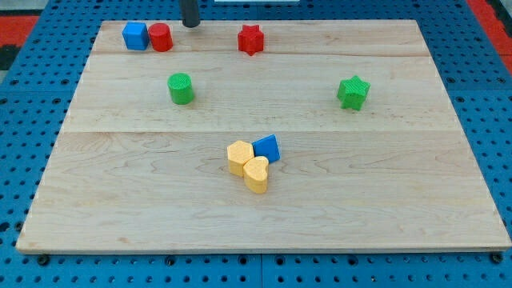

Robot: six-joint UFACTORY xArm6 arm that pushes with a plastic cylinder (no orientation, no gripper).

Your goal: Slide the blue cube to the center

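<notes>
The blue cube (135, 36) sits at the board's top left corner, touching a red cylinder (160, 38) on its right. My tip (190, 25) stands at the view's top edge, a little to the right of the red cylinder and apart from it. The rod rises out of the frame above.
A red star (250, 39) lies at top centre. A green cylinder (181, 88) lies left of centre, a green star (353, 92) at right. A blue triangular block (267, 149), a yellow hexagon (239, 157) and a yellow heart (257, 174) cluster below centre. The wooden board (96, 200) lies on a blue pegboard.
</notes>
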